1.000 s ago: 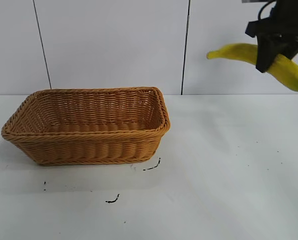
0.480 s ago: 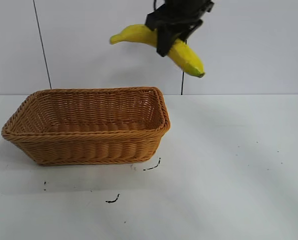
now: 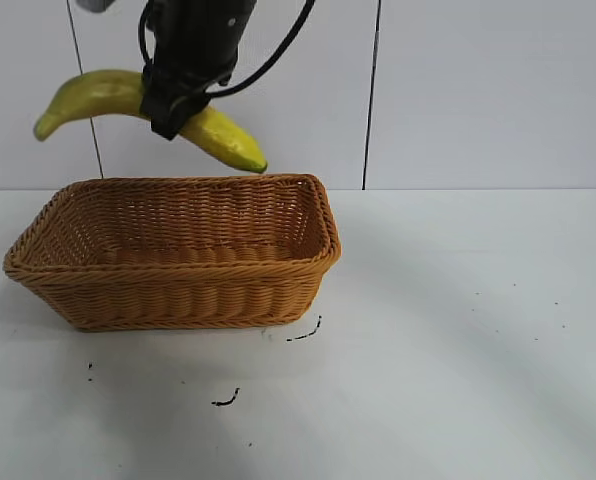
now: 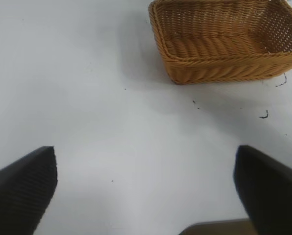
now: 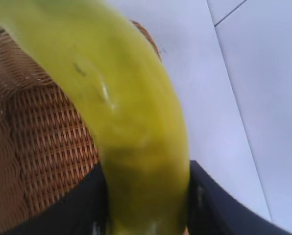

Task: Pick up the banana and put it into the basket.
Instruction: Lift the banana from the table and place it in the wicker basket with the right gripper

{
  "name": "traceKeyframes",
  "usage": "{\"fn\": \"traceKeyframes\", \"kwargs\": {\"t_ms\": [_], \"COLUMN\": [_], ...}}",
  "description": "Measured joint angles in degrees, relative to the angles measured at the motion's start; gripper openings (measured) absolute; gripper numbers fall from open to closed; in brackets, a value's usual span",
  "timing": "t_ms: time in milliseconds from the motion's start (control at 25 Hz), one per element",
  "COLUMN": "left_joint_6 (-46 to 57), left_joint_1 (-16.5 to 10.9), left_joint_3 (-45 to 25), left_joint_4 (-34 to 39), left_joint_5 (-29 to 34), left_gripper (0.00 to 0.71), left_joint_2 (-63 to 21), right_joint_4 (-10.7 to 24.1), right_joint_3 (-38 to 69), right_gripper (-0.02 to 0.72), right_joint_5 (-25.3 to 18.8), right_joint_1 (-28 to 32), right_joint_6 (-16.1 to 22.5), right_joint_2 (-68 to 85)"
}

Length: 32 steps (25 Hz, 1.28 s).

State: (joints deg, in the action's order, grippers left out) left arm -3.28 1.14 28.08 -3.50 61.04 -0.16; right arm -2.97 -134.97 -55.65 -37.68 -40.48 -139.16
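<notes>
The yellow banana (image 3: 90, 93) hangs in the air above the back left part of the wicker basket (image 3: 178, 266), stem end out past the basket's left end and greenish tip low over its back rim. My right gripper (image 3: 174, 106) is shut on the banana's middle, coming down from the top edge of the exterior view. Its wrist view is filled by the banana (image 5: 126, 112) between the black fingers (image 5: 212, 205), with the basket (image 5: 43, 132) below. My left gripper (image 4: 146, 169) is open over bare table, well away from the basket (image 4: 219, 69).
The basket stands on a white table (image 3: 458, 350) with a few small black marks (image 3: 303, 333) just in front of it. A white panelled wall (image 3: 478, 90) rises behind. The table's right half is bare.
My right gripper has carried the banana leftwards from the far right of the exterior view to above the basket. The basket has not moved.
</notes>
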Motion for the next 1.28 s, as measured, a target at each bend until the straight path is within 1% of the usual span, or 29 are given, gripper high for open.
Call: {"fn": "traceKeyframes", "kwargs": {"t_ms": [400, 560, 680, 720, 800, 840, 880, 920, 1040, 1160, 1240, 1280], "left_joint_6": [0.0, 0.0, 0.0, 0.0, 0.0, 0.0, 0.0, 0.0, 0.0, 0.0, 0.0, 0.0], "left_joint_1": [0.0, 0.0, 0.0, 0.0, 0.0, 0.0, 0.0, 0.0, 0.0, 0.0, 0.0, 0.0], "left_joint_3": [0.0, 0.0, 0.0, 0.0, 0.0, 0.0, 0.0, 0.0, 0.0, 0.0, 0.0, 0.0], "left_joint_4": [0.0, 0.0, 0.0, 0.0, 0.0, 0.0, 0.0, 0.0, 0.0, 0.0, 0.0, 0.0], "left_joint_5": [0.0, 0.0, 0.0, 0.0, 0.0, 0.0, 0.0, 0.0, 0.0, 0.0, 0.0, 0.0], "left_gripper": [0.695, 0.695, 0.695, 0.695, 0.695, 0.695, 0.695, 0.695, 0.695, 0.695, 0.695, 0.695], "left_joint_2": [0.0, 0.0, 0.0, 0.0, 0.0, 0.0, 0.0, 0.0, 0.0, 0.0, 0.0, 0.0], "right_joint_4": [0.1, -0.5, -1.5, -1.8, -2.3, -2.5, -2.5, -2.6, -2.6, -2.1, -1.1, -0.6], "right_joint_3": [0.0, 0.0, 0.0, 0.0, 0.0, 0.0, 0.0, 0.0, 0.0, 0.0, 0.0, -0.3], "right_gripper": [0.316, 0.316, 0.321, 0.351, 0.482, 0.559, 0.614, 0.643, 0.682, 0.689, 0.689, 0.689], "right_joint_5": [0.4, 0.7, 0.7, 0.7, 0.7, 0.7, 0.8, 1.0, 1.1, 0.6, -0.1, -0.8], "right_joint_1": [1.4, 1.7, 1.7, 1.7, 1.7, 1.7, 1.7, 1.7, 1.7, 1.7, 1.7, 1.8], "right_joint_6": [-0.2, -0.2, -0.2, -0.2, 0.5, 1.1, 2.0, 2.7, 5.8, 12.3, 18.0, 20.2], "right_joint_2": [-5.1, -5.1, -5.1, -5.1, -5.1, -5.1, -5.1, -5.1, -5.1, -4.5, -3.2, -2.4]}}
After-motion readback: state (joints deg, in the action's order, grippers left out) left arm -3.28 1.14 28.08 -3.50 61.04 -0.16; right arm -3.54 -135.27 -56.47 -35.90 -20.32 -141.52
